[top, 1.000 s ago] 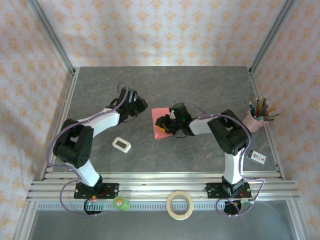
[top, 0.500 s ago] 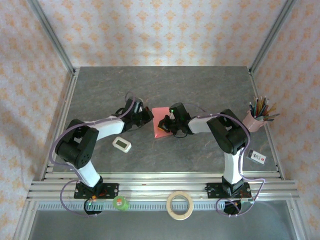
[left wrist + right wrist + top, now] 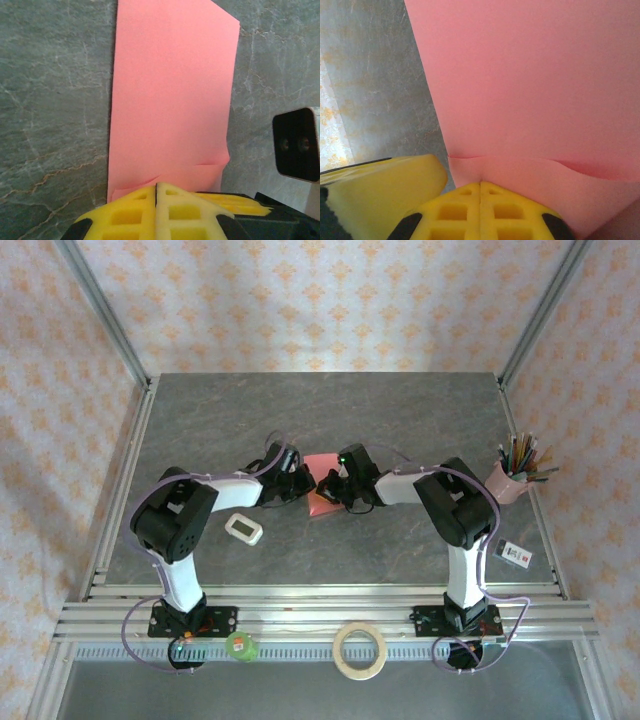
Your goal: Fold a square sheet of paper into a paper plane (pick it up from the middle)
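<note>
L end effector (image 3: 156,185) & R end effector (image 3: 480,185): closed tight on square sheet of paper (image 3: 170,90)

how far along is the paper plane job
Early. Done: only the fold in half and the grasp. In hand: the left end effector and right end effector are each shut on an edge of the square sheet of paper, which buckles slightly at both pinches. Left: the other folds; no nose or wings show yet.
</note>
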